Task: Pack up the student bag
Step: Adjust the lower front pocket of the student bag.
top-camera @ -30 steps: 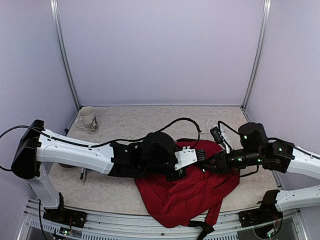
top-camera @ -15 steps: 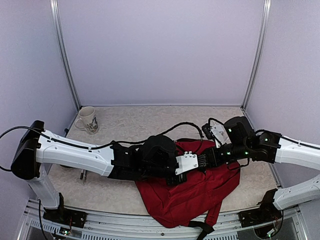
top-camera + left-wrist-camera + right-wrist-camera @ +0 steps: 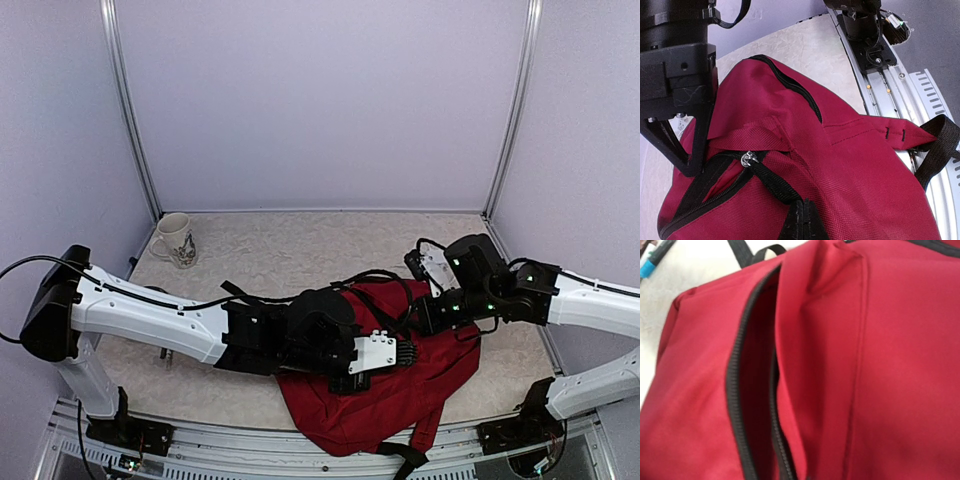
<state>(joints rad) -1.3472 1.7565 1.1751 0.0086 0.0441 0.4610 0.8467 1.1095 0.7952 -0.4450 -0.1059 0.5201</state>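
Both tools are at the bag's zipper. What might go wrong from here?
1. The left tool is shut on the black strap at the zipper. A hard pull may drag the whole student bag rather than open it, and its shoulder strap already hangs over the near edge.
2. The black cables loop over the bag between the arms and might snag.

My arms: white shell links (image 3: pixel 150 312), black joint housings (image 3: pixel 320 318), looped black cables (image 3: pixel 375 275); left gripper (image 3: pixel 405 352) bears a white screwed plate (image 3: pixel 378 350).
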